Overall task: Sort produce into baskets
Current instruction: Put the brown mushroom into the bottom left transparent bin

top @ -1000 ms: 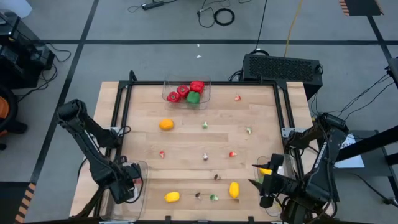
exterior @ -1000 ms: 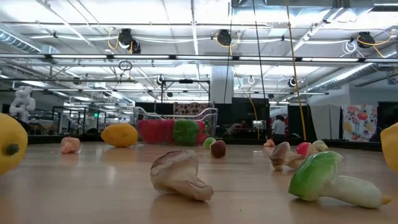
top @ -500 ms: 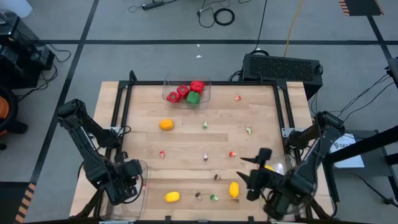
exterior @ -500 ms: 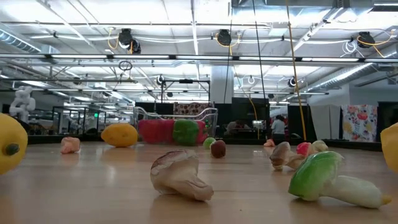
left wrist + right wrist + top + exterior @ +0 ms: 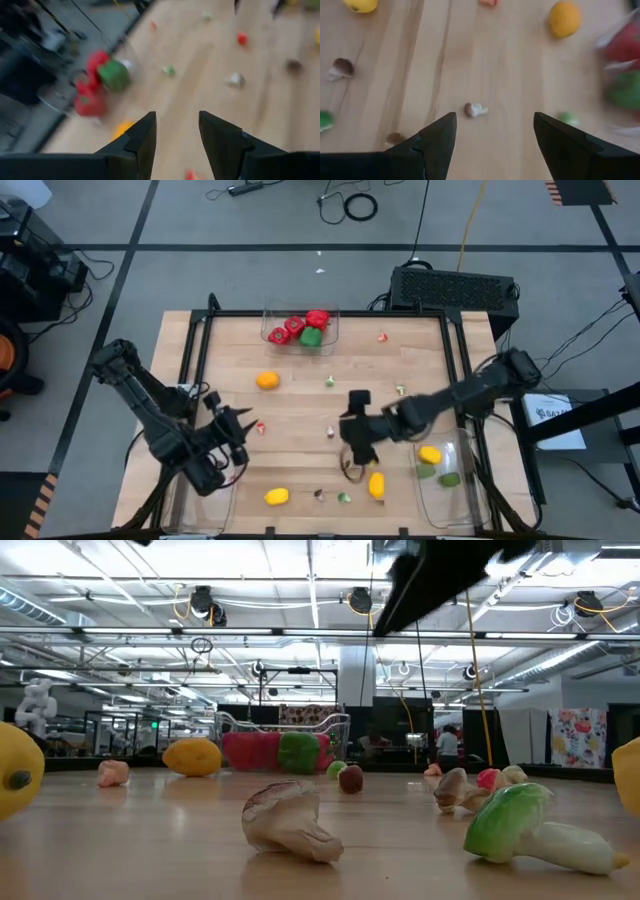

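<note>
Near the desk's [image 5: 420, 345] front edge a yellow lemon [image 5: 277, 497] is lying; the left gripper [image 5: 232, 427] and right gripper [image 5: 355, 430] are hovering mid-desk, jaws parted and holding nothing; peppers [image 5: 303, 327] are sitting in the far basket [image 5: 334, 330]

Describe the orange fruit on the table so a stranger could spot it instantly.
Start at the clear basket of peppers at the table's far edge. Just in front of it and toward the left arm's side lies the orange, alone on bare wood: round and deeper orange than the yellow lemons along the near edge.
</note>
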Motion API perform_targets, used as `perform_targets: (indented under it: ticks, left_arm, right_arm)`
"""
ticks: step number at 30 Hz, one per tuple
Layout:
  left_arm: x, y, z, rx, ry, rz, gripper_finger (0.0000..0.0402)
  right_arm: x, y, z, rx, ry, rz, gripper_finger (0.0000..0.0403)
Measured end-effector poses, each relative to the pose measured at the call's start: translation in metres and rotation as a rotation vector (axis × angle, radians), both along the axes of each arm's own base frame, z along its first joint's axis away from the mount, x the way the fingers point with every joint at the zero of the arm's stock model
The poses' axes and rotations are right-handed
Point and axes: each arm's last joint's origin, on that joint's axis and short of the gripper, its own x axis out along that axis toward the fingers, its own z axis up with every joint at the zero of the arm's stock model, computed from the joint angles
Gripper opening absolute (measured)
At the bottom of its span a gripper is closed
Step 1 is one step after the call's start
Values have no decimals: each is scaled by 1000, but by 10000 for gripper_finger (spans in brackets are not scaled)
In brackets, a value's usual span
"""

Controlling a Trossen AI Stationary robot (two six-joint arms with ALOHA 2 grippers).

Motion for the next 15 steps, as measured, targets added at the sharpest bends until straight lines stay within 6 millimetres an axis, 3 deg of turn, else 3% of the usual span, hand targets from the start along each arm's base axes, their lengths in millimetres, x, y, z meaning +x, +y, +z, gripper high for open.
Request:
perform_targets:
  ticks: [6,15]
  left_arm:
    - [17,20,2,96,-23,77,154]
    - [30,41,2,192,86,100,154]
  right_arm:
    - [8,-36,-45,185,-93,-26,258]
    - [16,-34,-64,270,-183,-104,258]
